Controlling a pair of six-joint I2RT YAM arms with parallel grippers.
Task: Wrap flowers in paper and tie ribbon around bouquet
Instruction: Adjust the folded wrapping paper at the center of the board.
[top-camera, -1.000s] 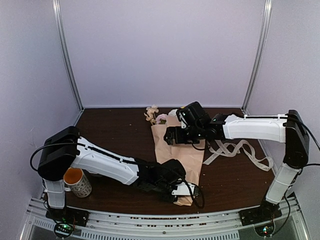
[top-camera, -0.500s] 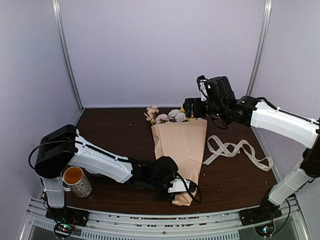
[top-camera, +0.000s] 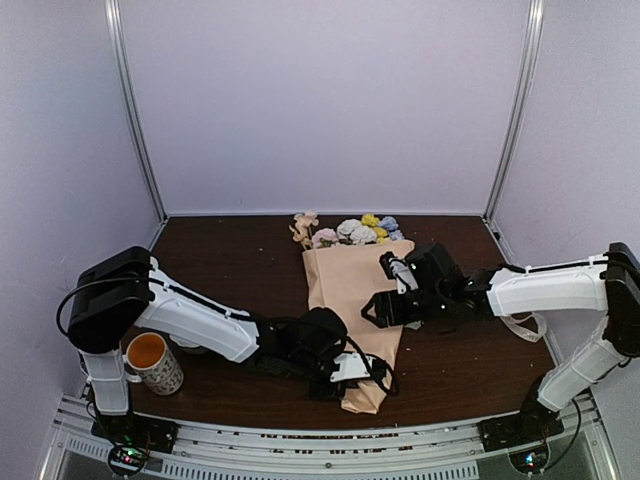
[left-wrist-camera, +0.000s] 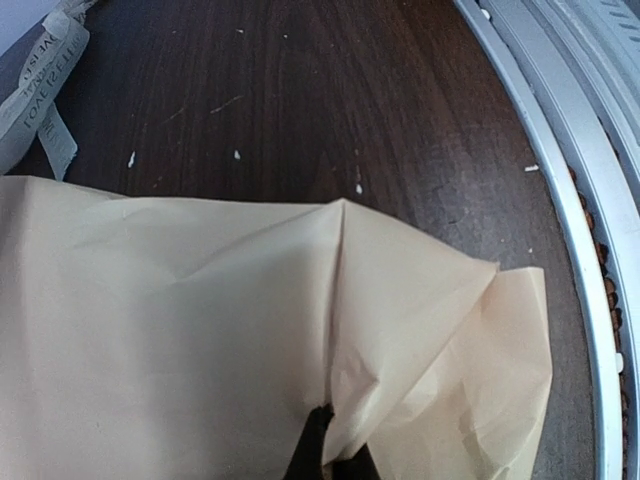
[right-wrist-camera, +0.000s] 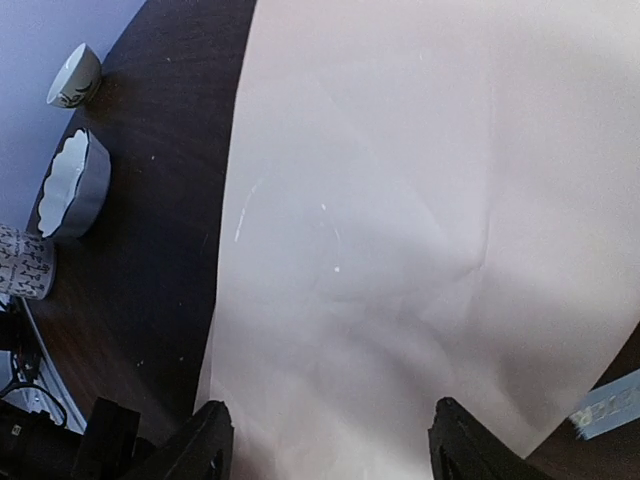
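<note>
The bouquet (top-camera: 352, 290) lies on the dark table as a peach-tan paper (left-wrist-camera: 180, 320) cone. Its narrow end points to the near edge, and the pastel flowers (top-camera: 352, 229) stick out at the far end. My left gripper (top-camera: 346, 372) is at the narrow end, and its black tips (left-wrist-camera: 325, 445) are shut on a fold of the paper. My right gripper (top-camera: 378, 308) hovers open over the middle of the cone. Its two fingers (right-wrist-camera: 205, 445) stand wide apart above the paper (right-wrist-camera: 420, 220). The cream ribbon (left-wrist-camera: 35, 80) lies to the right of the cone, mostly behind the right arm (top-camera: 545, 285).
A mug (top-camera: 153, 362) with an orange inside stands at the near left by the left arm's base. The right wrist view shows a white scalloped bowl (right-wrist-camera: 68, 185), a small cup (right-wrist-camera: 75, 75) and a patterned mug (right-wrist-camera: 22, 262). A metal rail (left-wrist-camera: 570, 200) edges the table's front.
My right arm has swung from the back by the flower heads down over the middle of the cone. Its jaws have narrowed a little. The left gripper keeps its hold.
</note>
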